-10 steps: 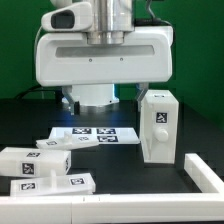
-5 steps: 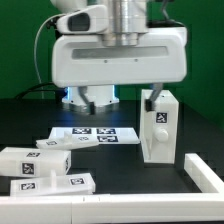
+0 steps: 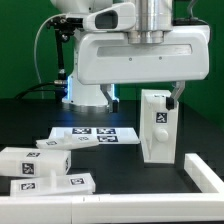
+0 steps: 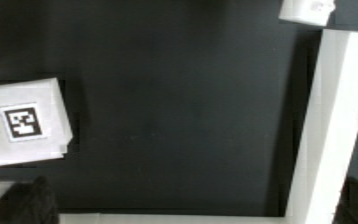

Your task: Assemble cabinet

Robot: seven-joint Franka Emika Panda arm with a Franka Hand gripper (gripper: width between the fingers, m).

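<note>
Since end effector (image 3: 145,95) shifted, in front of cabinet block (image 3: 157,128)

Upright block (image 3: 157,125): on the tabletop (image 3: 118,165), exterior view's right, just beside the marker board (image 3: 95,135).
Rear low block (image 3: 35,160): exterior view's left, before the marker board.
Front low block (image 3: 52,185): just before the rear one.
Pincer (image 3: 164,97): in front of the upright block.
</note>
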